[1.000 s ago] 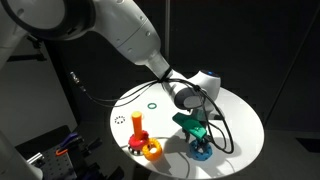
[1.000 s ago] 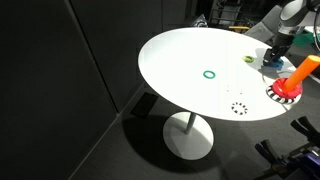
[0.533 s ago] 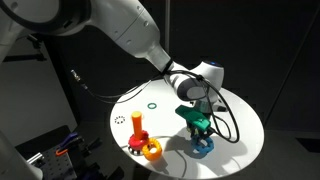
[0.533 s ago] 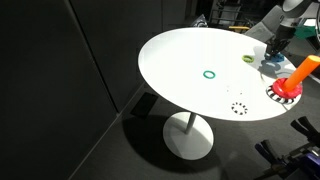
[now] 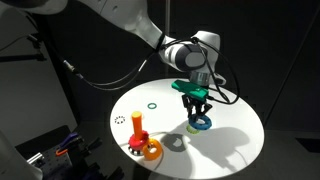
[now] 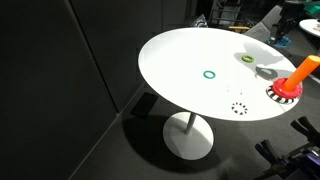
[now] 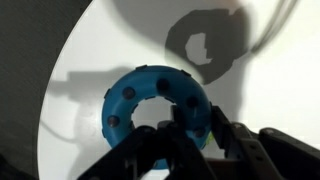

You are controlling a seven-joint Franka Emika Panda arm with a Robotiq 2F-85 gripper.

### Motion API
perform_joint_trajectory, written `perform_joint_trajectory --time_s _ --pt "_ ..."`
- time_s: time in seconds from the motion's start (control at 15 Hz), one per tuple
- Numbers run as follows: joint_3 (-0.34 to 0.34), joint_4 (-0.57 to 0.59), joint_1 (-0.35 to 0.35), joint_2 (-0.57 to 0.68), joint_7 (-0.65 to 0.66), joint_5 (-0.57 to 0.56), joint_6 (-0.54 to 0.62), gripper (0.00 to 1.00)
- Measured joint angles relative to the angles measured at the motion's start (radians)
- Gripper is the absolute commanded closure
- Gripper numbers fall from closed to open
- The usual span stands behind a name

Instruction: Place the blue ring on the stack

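Observation:
My gripper [image 5: 195, 108] is shut on the blue ring [image 5: 202, 122] and holds it in the air above the white round table [image 5: 235, 140], just to the front right of the middle. In the wrist view the bumpy blue ring [image 7: 140, 95] hangs pinched at its rim between my fingers [image 7: 195, 125], and its shadow falls on the table below. The stack, an upright orange-red peg on a reddish base [image 5: 139, 127], stands near the table's front left edge, well apart from the ring. It also shows in an exterior view [image 6: 298, 74].
A thick orange ring [image 5: 152, 150] lies beside the peg's base. A thin green ring outline [image 5: 151, 106] [image 6: 209, 73], a yellow-green ring outline [image 6: 246, 58] and a dotted circle mark [image 5: 120, 120] [image 6: 238, 108] are on the table. Cables hang from my arm.
My gripper has risen from the table with the blue ring in it. The ring's shadow now lies apart from it on the table.

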Motion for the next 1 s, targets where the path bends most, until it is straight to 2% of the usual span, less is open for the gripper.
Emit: perform_joint_trajectory --time_s 0.27,1.0 --pt "-0.001 -0.06 0.041 -0.092 0.018 -0.021 -0.058 0.9" --pt "0.001 -0.338 0.123 -0.414 0.027 -0.042 -0.166 0.9"
